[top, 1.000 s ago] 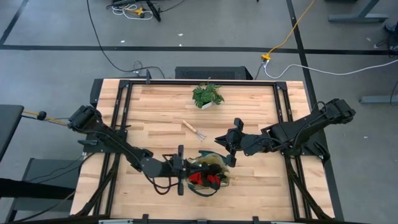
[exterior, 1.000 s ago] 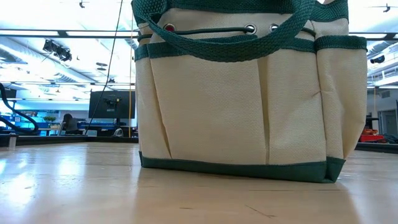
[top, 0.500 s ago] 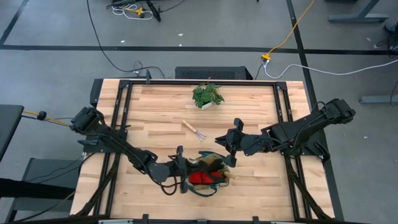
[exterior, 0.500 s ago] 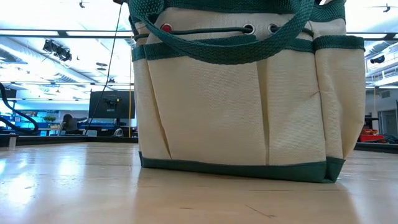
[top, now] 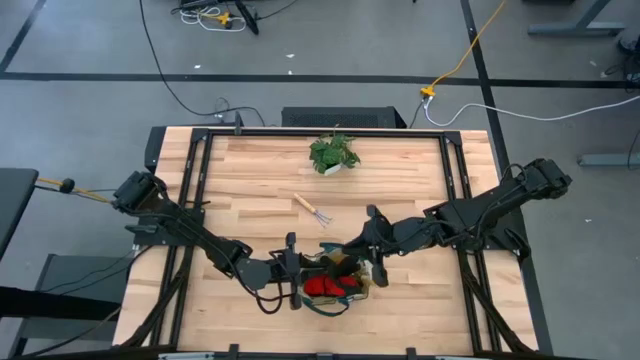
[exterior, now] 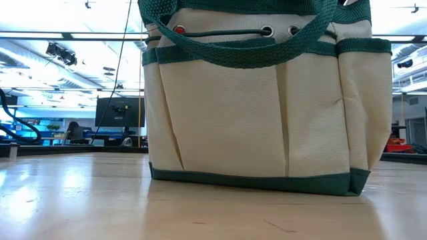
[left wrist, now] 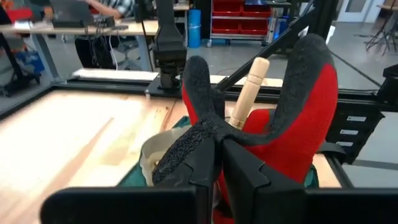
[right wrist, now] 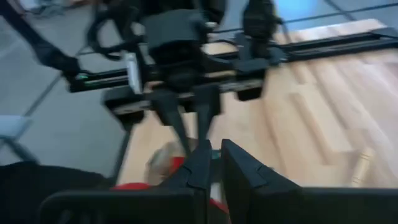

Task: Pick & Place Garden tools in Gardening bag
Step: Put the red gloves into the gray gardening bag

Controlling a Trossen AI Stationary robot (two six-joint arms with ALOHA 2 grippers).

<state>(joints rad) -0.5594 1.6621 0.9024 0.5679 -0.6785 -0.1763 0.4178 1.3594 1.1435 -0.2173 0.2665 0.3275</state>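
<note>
We see the beige canvas gardening bag with dark green trim (top: pixel 335 280) standing near the desk's (top: pixel 250 180) front edge. Our left gripper (left wrist: pixel 217 155) reaches into it from its left side, fingers pinched on the red-and-black gloves (left wrist: pixel 292 124). Our right gripper (top: pixel 372 268) hovers at the bag's right rim, fingers nearly together, empty. The small metal pronged hand rake (top: pixel 312 210) lies mid-desk, behind the bag.
</note>
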